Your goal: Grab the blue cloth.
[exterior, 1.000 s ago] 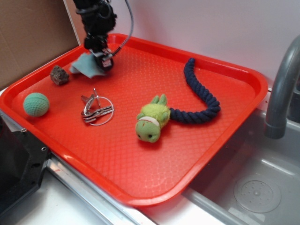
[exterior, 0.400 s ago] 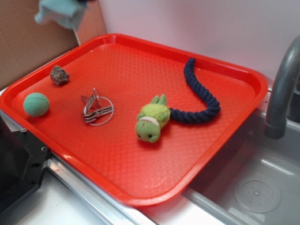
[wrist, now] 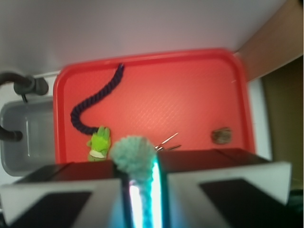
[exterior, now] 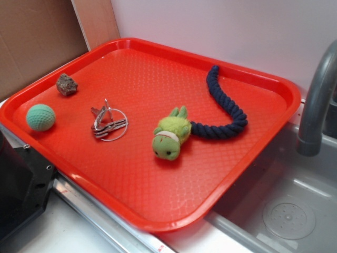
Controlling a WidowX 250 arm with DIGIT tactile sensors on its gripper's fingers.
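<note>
- Wrist view: pincer [wrist: 137,190] is pressed together on the blue cloth [wrist: 134,159], high above the red tray [wrist: 190,99].
- Cloth is bunched into a fuzzy aqua wad at the finger ends, with the rest pinched in the narrow slot between the two fingers [wrist: 66,190].
- Cloth's long axis runs along the slot, up-down in the wrist view; the wad end points toward the tray, the other end goes off the bottom edge of the frame.
- The wad overlaps the tray in that view, just beside the green plush toy [wrist: 98,142].
- Exterior view: no cloth and no arm visible; the cloth is out of that frame.
- Red tray [exterior: 274,84] is the landmark, the toy, rope, clip, ball and rock sit on it.
- Green plush toy [exterior: 169,134] is near the tray centre, touching one end of the navy rope [exterior: 224,110].
- Rope curves from the toy toward the tray's back right rim.
- Metal ring clip [exterior: 108,124] is left of the toy, clear of it.
- Mint-green ball [exterior: 40,117] is near the tray's left rim.
- Brown rock [exterior: 66,84] is behind the ball, toward the back left rim.
- Grey faucet [exterior: 316,100] and sink [exterior: 287,211] are to the right of the tray.
</note>
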